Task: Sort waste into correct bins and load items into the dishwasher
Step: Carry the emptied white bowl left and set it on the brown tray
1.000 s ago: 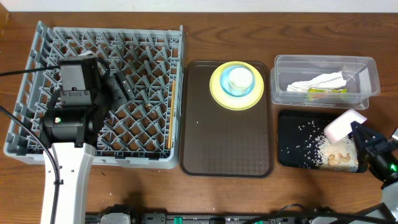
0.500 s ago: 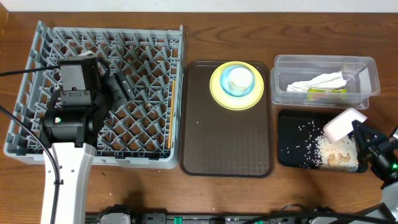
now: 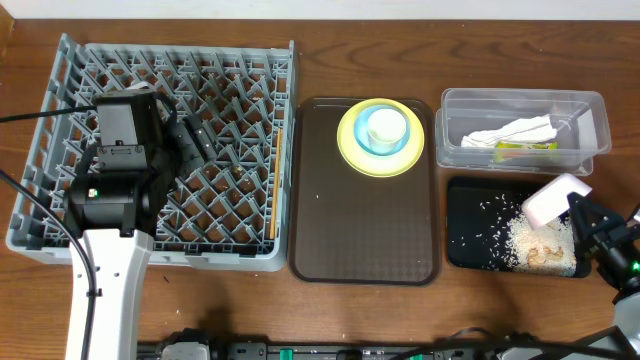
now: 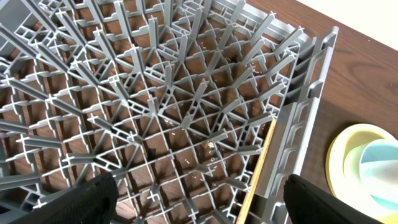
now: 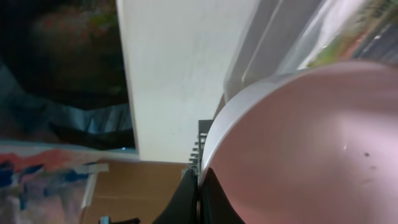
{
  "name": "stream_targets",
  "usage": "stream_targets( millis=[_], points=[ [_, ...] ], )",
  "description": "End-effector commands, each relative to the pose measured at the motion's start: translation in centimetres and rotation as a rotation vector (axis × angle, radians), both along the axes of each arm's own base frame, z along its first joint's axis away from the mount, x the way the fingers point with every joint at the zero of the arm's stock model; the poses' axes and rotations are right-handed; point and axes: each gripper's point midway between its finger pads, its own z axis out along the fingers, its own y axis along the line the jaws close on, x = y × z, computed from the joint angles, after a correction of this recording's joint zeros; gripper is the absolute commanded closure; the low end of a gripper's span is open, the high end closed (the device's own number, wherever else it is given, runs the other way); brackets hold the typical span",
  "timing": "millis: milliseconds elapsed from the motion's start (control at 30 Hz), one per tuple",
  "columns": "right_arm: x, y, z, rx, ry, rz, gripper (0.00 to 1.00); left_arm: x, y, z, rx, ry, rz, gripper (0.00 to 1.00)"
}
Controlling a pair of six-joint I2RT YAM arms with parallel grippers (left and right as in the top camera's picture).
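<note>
Right of dish rack, brown tray bears plate.

Prob. a robotics lab, not a real kitchen: grey dish rack stands on a plain wooden desk, w/ robot arm mounted beside.

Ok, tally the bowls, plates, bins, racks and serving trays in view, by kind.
Bowls: 2, the light blue bowl and the white bowl
Plates: 1, the yellow plate
Bins: 2, the clear tub and the black tray
Racks: 1, the grey dish rack
Serving trays: 1, the brown serving tray
Total: 7
</note>
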Motion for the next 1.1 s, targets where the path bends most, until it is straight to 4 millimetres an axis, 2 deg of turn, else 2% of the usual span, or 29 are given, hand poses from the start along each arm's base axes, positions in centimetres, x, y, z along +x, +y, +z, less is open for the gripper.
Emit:
stream_targets(
  millis=[0, 67, 167, 233, 267, 300, 333, 400, 433, 500, 633, 867, 1067],
  points=[
    [0.2, 0.3, 0.5, -0.017, -0.016, 0.017, 0.99, 0.1, 0.2, 1.0, 0.003, -0.024, 0.009, 0.12],
    [0.6, -0.2, -0.2, -0.051, 0.017, -0.011, 0.99, 0.1, 0.2, 1.0, 0.003, -0.024, 0.009, 0.12],
    [0.5, 1.0, 0.6, -0.011, -0.017, 0.045, 0.99, 0.1, 0.2, 1.0, 0.003, -0.024, 0.009, 0.12],
    [1.2, 0.0, -0.3, -0.084, 0.023, -0.003, 0.99, 0.1, 0.2, 1.0, 0.003, -0.024, 0.009, 0.12],
    [0.9, 1.3, 0.3, 0.022, 0.024, 0.046, 0.99, 0.1, 0.2, 1.0, 0.003, -0.024, 0.009, 0.12],
    [0.8, 1.9, 0.9, 0.04, -0.004, 0.081, 0.99, 0.1, 0.2, 1.0, 0.003, -0.024, 0.009, 0.12],
    [1.1, 1.9, 0.9, 0.01, -0.009, 0.081, 0.99, 0.1, 0.2, 1.0, 0.003, -0.024, 0.009, 0.12],
    [2.1, 0.5, -0.1, -0.103, 0.024, 0.015, 0.99, 0.1, 0.2, 1.0, 0.003, -0.024, 0.009, 0.12],
    [2.1, 1.0, -0.1, -0.072, 0.037, 0.027, 0.99, 0.1, 0.2, 1.0, 0.003, -0.024, 0.009, 0.12],
    [1.8, 2.8, 1.1, 0.027, 0.007, 0.117, 0.99, 0.1, 0.2, 1.0, 0.003, -0.024, 0.009, 0.12],
    [3.1, 3.2, 1.4, -0.098, -0.039, 0.135, 0.99, 0.1, 0.2, 1.0, 0.003, -0.024, 0.009, 0.11],
    [4.7, 8.0, 3.3, -0.144, -0.084, 0.273, 0.98, 0.1, 0.2, 1.0, 0.003, -0.024, 0.009, 0.12],
    [5.5, 14.3, 5.5, -0.248, -0.112, 0.344, 0.98, 0.1, 0.2, 1.0, 0.003, -0.024, 0.009, 0.12]
  ],
)
